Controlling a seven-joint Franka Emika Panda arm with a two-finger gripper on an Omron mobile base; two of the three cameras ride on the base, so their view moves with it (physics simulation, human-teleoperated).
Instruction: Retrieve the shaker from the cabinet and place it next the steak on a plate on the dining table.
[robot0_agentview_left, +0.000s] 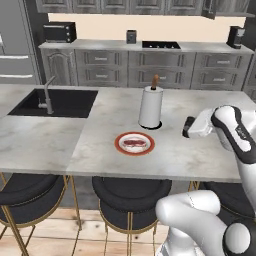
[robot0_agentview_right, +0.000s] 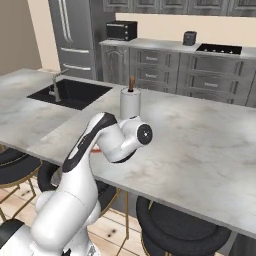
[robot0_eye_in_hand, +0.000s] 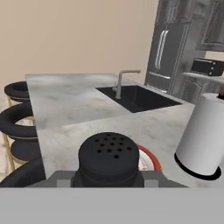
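The black shaker (robot0_eye_in_hand: 109, 155), its cap dotted with holes, sits between my fingers at the bottom of the hand view, with my gripper (robot0_agentview_left: 186, 128) shut on it. I hold it low over the dining table (robot0_agentview_left: 45, 142), to the right of the plate (robot0_agentview_left: 119, 145). The white plate has an orange-red rim and carries the reddish steak (robot0_agentview_left: 134, 143). Seen from the hand, the plate's rim (robot0_eye_in_hand: 151, 158) curves just behind the shaker. In the right base view my arm covers most of the plate.
A tall white paper towel roll (robot0_agentview_left: 150, 107) stands just behind the plate. The black sink (robot0_agentview_left: 60, 102) and tap (robot0_agentview_left: 48, 95) lie at the table's left. Black stools (robot0_agentview_left: 130, 197) line the near edge. Dark grey wall cabinets (robot0_agentview_left: 125, 6) hang above the back counter.
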